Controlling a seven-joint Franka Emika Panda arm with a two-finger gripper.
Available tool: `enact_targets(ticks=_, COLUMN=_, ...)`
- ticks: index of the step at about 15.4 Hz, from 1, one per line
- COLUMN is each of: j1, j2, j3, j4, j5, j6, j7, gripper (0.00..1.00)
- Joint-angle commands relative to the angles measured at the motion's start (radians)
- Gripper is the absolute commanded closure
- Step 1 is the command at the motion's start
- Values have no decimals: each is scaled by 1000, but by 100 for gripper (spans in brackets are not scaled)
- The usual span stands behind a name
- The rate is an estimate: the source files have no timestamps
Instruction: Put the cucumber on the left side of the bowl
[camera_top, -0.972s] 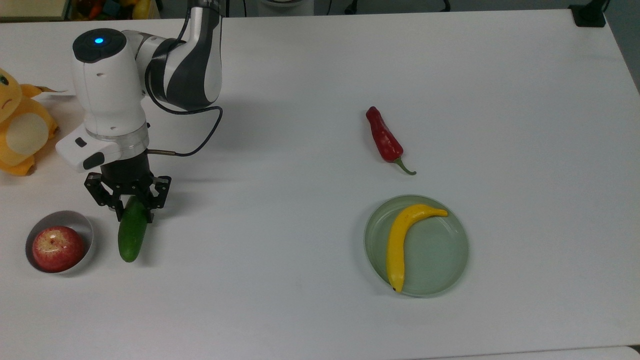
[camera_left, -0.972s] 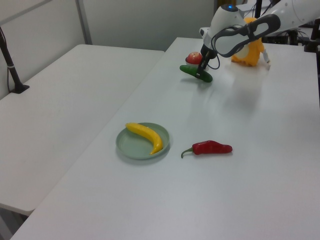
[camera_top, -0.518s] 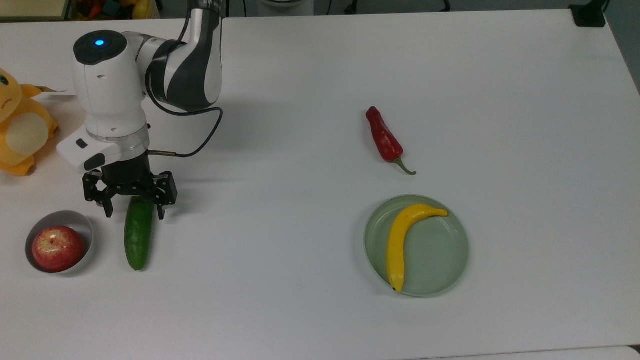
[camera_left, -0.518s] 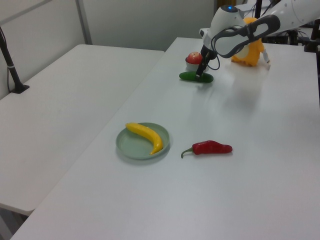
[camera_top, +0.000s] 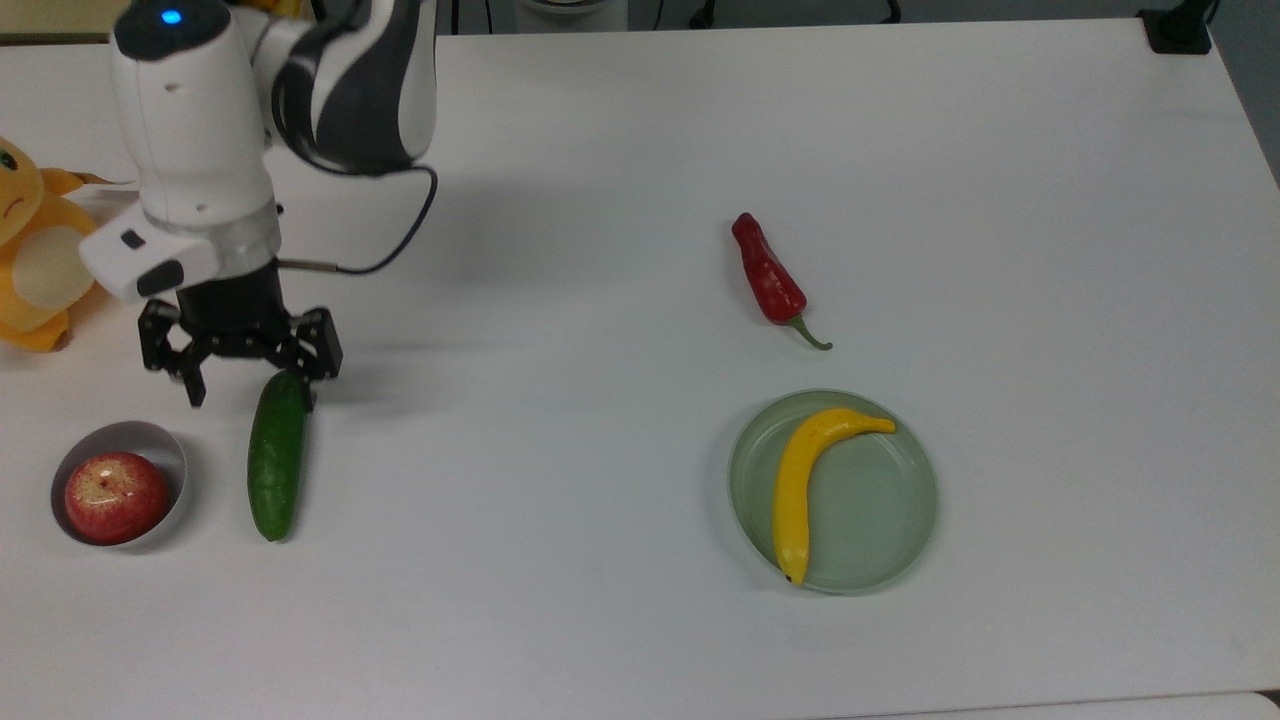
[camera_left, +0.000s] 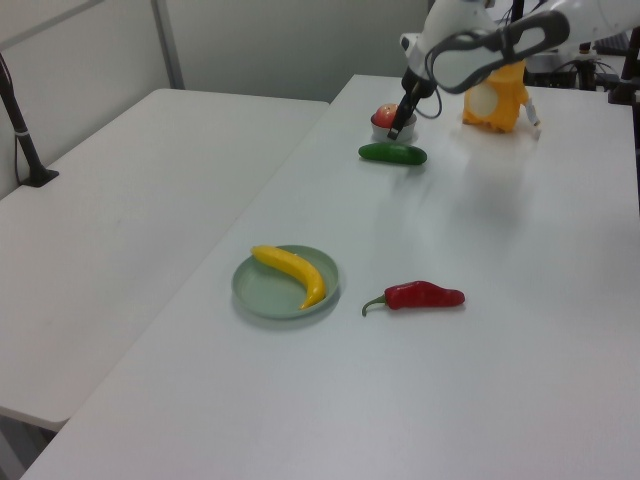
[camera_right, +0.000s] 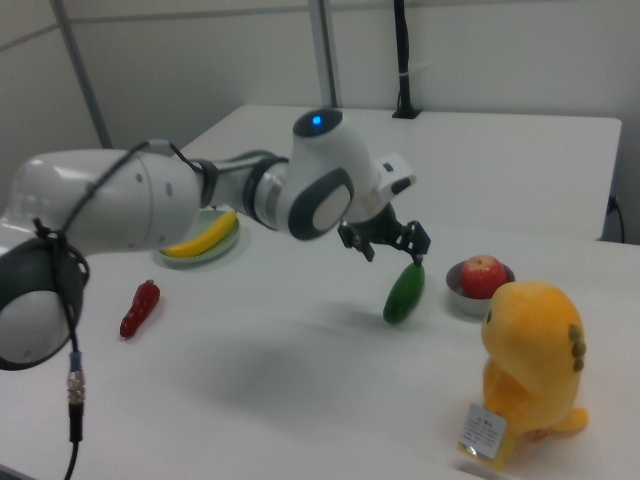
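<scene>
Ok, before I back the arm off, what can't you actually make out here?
- Bowl floor, top view: covered by the apple.
- Cucumber's upper tip, top view: behind a claw finger.
- Plush toy, top view: cut by the top view's left edge.
- Bowl, left view: partly behind the claw.

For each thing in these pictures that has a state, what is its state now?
claw: open, holding nothing, above one end of the cucumber
cucumber: lying flat on the table, beside the bowl
bowl: upright, holds an apple
green dish: holds a banana

one cucumber (camera_top: 276, 456), one bowl (camera_top: 170, 452), one apple (camera_top: 116, 497), one banana (camera_top: 800, 480), one pepper (camera_top: 767, 277)
</scene>
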Motion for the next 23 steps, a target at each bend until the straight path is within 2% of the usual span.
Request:
enact_targets(ticks=1, j1=24, j2=-226, j3=-3, j4=-88, j5=24, j6=-318, j7=100, gripper=0)
enact_targets(ticks=4, j1=65, j2=-345, j3=-3, j4=-85, j5=21, j6=-511, j7=294, gripper=0)
enact_targets(ticks=6, j1=101, j2=-410, j3=0, j4=-84, j5=11, j6=-650, j7=359, gripper=0)
enact_targets(ticks=10, j1=176, j2=-546, j3=1, j4=-90, j5=16, j6=-897, j7=381, gripper=0)
enact_targets(ticks=13, j1=239, j2=-632, j3=-6, j4=-116, j5=24, j6=-1005, j7=385, gripper=0)
enact_targets(ticks=17, j1=309, j2=-725, j3=-6, j4=-217, j5=24, j6=-991, j7=384, gripper=0)
enact_targets(ticks=19, j1=349, j2=-726, j3=-43, j4=-220, j5=25, j6=-976, j7=381, gripper=0)
enact_targets(ticks=21, j1=424, j2=-726, j3=-112, j4=-243, j5=25, j6=-904, j7=381, gripper=0)
enact_targets(ticks=23, j1=438, j2=-725, j3=-128, j4=-256, j5=25, j6=-835, j7=367, gripper=0)
